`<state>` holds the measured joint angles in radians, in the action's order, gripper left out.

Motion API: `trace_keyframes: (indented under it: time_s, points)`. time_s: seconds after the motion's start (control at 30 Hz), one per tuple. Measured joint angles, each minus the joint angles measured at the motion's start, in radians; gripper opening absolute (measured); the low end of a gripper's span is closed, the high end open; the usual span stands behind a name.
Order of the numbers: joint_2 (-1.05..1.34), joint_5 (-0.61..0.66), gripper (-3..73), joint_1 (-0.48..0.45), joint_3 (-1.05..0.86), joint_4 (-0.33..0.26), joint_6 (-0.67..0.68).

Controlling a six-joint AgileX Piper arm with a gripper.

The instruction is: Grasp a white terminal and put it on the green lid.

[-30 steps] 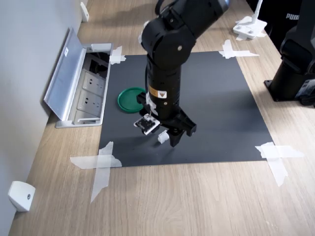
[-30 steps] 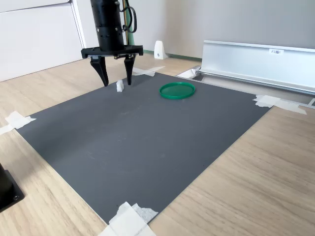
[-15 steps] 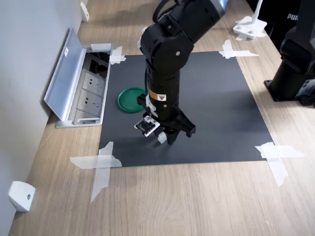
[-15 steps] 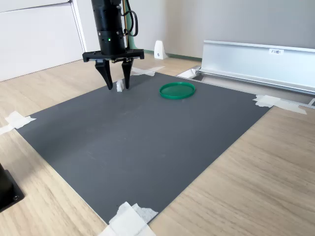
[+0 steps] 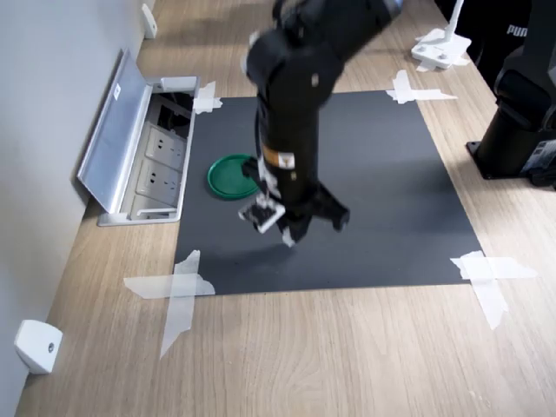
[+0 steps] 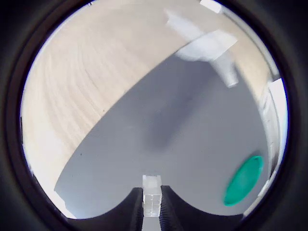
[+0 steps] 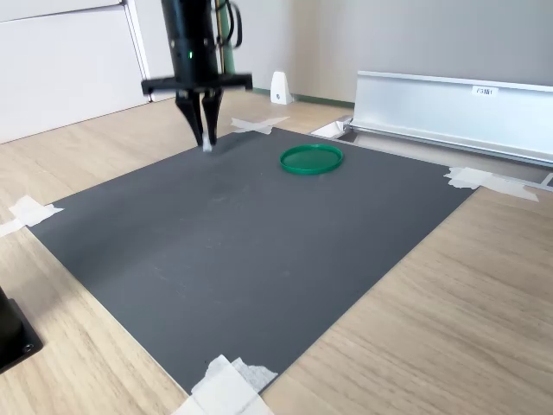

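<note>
The end effector (image 7: 206,143) is pinching the white terminal (image 6: 151,201) between its two fingers, held a little above the dark mat (image 7: 251,233) on the wooden surface (image 5: 347,347). The green lid (image 7: 311,158) lies flat on the mat, to the second exterior view's right of the end effector and apart from it. In the first exterior view the lid (image 5: 228,176) sits partly behind the arm.

wooden table (image 5: 347,347) with taped-down dark mat (image 5: 382,200), green lid (image 5: 229,176) atop

White terminal (image 6: 151,196), green lid (image 5: 231,175), dark grey mat (image 7: 259,251).
</note>
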<state>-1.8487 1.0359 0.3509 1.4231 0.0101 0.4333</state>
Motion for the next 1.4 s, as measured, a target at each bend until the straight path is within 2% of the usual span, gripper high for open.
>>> trace_keyframes:
  time_s: [0.17, 0.3, 0.53, 0.73, 1.07, 1.4]
  points:
    - [0.027, 0.152, 8.4, -0.097, 0.195, 0.0, 0.082]
    - [0.028, 0.169, 8.4, -0.184, 0.272, 0.004, 0.14]
    - [-0.027, 0.185, 8.4, -0.33, 0.283, 0.034, 0.217]
    - [-0.102, 0.167, 8.4, -0.342, 0.274, 0.039, 0.24]
    - [-0.152, -0.026, 8.4, -0.342, 0.096, 0.034, 0.237]
    - [-0.172, -0.062, 9.7, -0.342, 0.089, -0.001, 0.273]
